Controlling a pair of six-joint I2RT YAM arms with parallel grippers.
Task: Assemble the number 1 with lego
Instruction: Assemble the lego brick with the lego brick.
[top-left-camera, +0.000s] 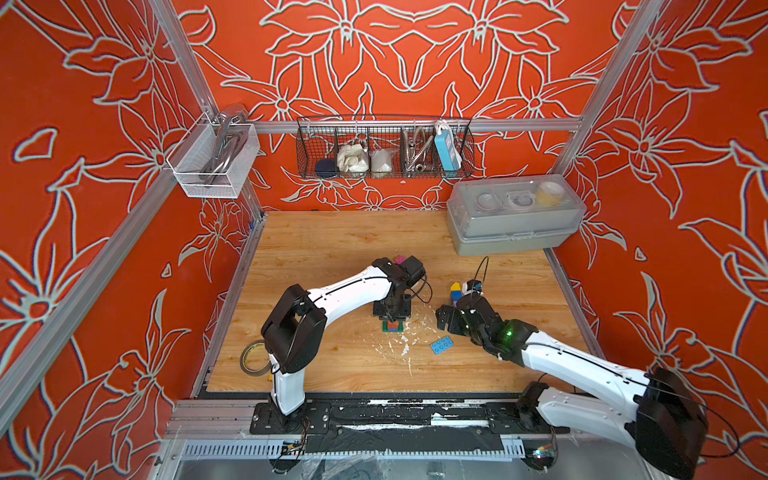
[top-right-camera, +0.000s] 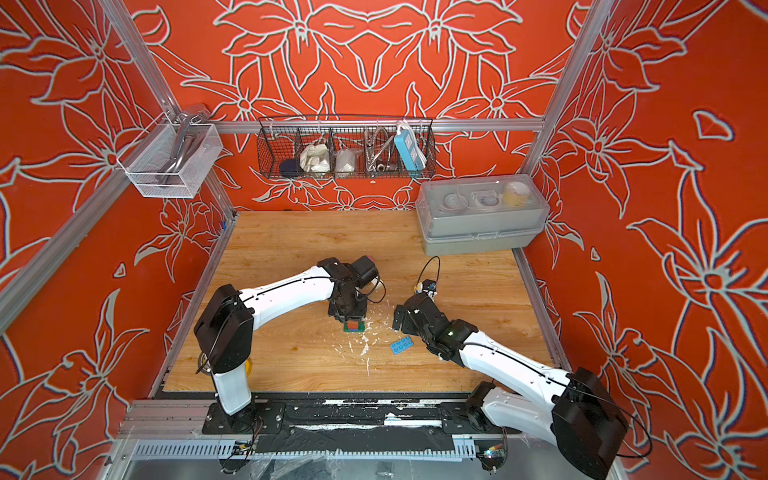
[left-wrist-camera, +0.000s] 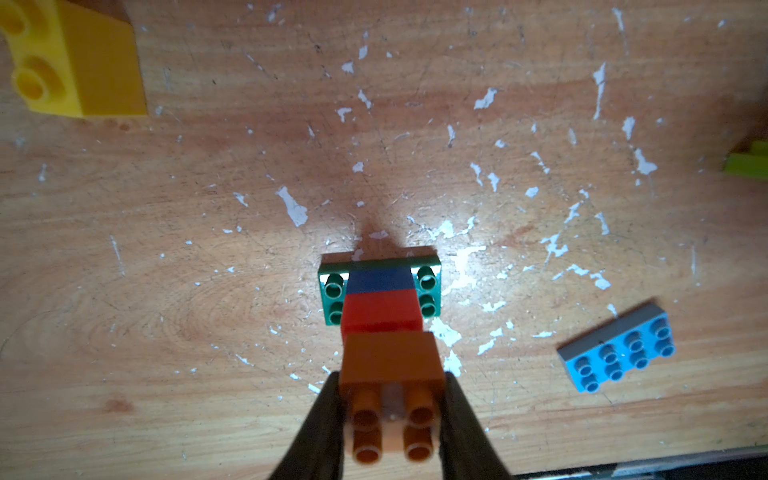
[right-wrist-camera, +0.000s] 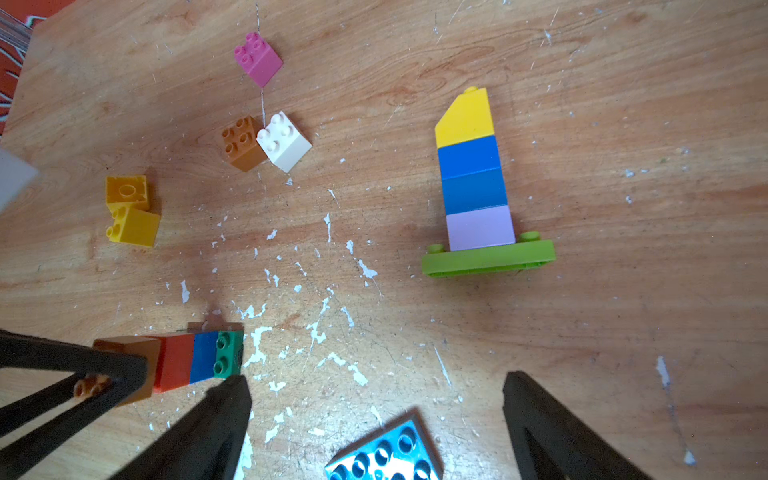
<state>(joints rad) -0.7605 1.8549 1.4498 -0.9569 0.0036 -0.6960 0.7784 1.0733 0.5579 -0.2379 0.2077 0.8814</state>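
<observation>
Red walls patterned with pale flowers enclose a scuffed wooden tabletop (top-left-camera: 332, 249) flecked with white chips. Near its middle, the left gripper (left-wrist-camera: 392, 399) points down and is clamped across a brown brick (left-wrist-camera: 390, 357), one finger on each side, studs showing between them. That brick tops a small stack: below it are a red brick (left-wrist-camera: 380, 311) and a blue brick (left-wrist-camera: 380, 280), on a green plate (left-wrist-camera: 428, 286) that appears to rest on the wood.

To the right, the right gripper (right-wrist-camera: 374, 380) hovers with its fingers spread wide and nothing between them. A light blue plate (right-wrist-camera: 386, 453) lies flat on the table just below it, to the right of the stack and a little nearer.

Farther right is a second column: a lime plate (right-wrist-camera: 488, 259), a lilac brick (right-wrist-camera: 480, 226), two blue bricks (right-wrist-camera: 471, 172) and a yellow slope brick (right-wrist-camera: 465, 120). It lies on its side.

Loose pieces sit beyond the stack: a pink brick (right-wrist-camera: 257, 58), a brown one (right-wrist-camera: 241, 143) touching a white one (right-wrist-camera: 284, 141), and two yellow bricks (right-wrist-camera: 131, 210) touching each other.

A roll of tape (top-left-camera: 254, 357) lies at the near left edge, and a grey plastic box (top-left-camera: 515, 216) fills the far right corner.
</observation>
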